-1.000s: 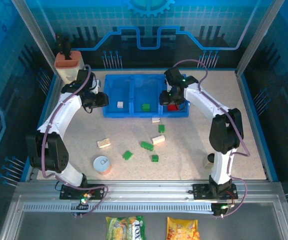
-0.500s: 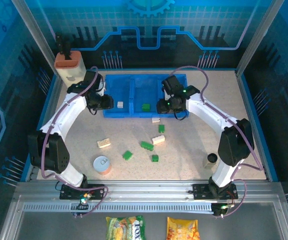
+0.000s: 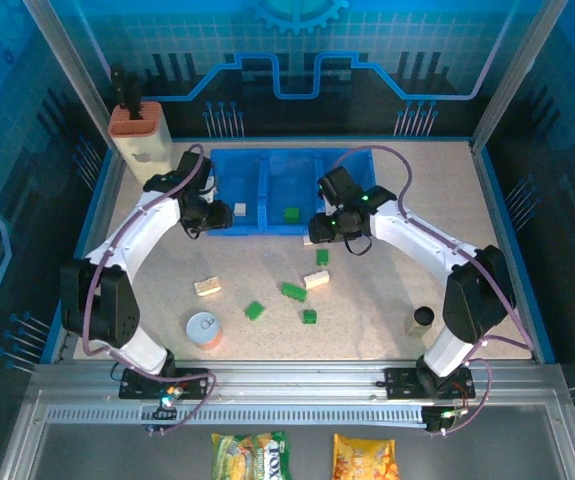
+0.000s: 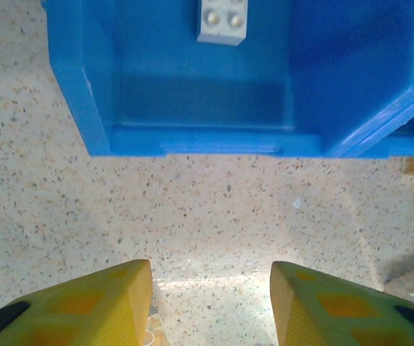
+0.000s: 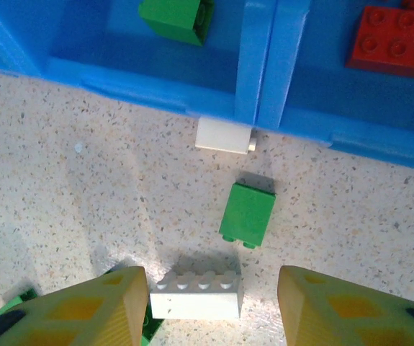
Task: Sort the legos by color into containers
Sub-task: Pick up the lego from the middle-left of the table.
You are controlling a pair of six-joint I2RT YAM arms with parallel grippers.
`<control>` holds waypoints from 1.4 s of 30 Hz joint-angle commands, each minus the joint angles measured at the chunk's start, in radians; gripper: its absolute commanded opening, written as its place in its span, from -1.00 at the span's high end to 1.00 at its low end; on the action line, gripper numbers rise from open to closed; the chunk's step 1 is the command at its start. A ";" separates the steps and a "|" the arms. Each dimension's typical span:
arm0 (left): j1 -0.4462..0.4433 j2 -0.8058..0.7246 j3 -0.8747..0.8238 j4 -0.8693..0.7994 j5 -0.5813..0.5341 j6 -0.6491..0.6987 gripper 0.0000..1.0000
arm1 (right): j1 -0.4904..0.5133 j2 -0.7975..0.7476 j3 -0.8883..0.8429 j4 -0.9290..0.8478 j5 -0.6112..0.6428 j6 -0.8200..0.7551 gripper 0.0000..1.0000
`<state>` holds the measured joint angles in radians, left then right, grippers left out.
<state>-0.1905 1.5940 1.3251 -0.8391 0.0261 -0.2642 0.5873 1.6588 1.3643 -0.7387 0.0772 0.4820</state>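
Over on the left, the left gripper hangs just outside the near corner of the blue tray. Its yellow fingers are spread apart with nothing between them, just bare table. A cream brick sits in the tray's left box, at twelve o'clock from that gripper, so I think cream ones go there.

The middle box holds a green brick and the right box holds a red brick. That looks like one color for each box.

More bricks lie loose on the table at six o'clock from the tray, some green and some cream.

The right gripper is well above them. Its fingers are wide apart too, and a long cream brick lies flat on the table between them, nearer one finger and not squeezed. I think it is lining up to pinch that one.

At twelve o'clock from it lies a loose green brick. Past that, a small cream brick rests against the tray's outside wall.

A black cylinder stands at four o'clock on the table.
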 commanded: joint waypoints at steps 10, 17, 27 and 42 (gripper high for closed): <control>-0.045 -0.053 -0.131 0.024 -0.061 -0.068 0.03 | 0.025 -0.078 -0.067 0.016 -0.012 -0.016 -0.05; -0.066 -0.082 -0.237 0.002 -0.118 -0.128 -0.01 | 0.025 -0.103 -0.099 -0.005 -0.001 -0.026 -0.06; -0.066 -0.118 -0.383 0.016 -0.140 -0.204 -0.69 | 0.026 -0.129 -0.125 -0.025 0.002 -0.026 -0.07; -0.058 -0.067 -0.475 0.096 -0.115 -0.273 -0.88 | 0.027 -0.133 -0.123 -0.039 0.009 -0.021 -0.08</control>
<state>-0.2520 1.5135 0.8665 -0.7567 -0.0975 -0.5087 0.6022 1.5501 1.2438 -0.7540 0.0746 0.4671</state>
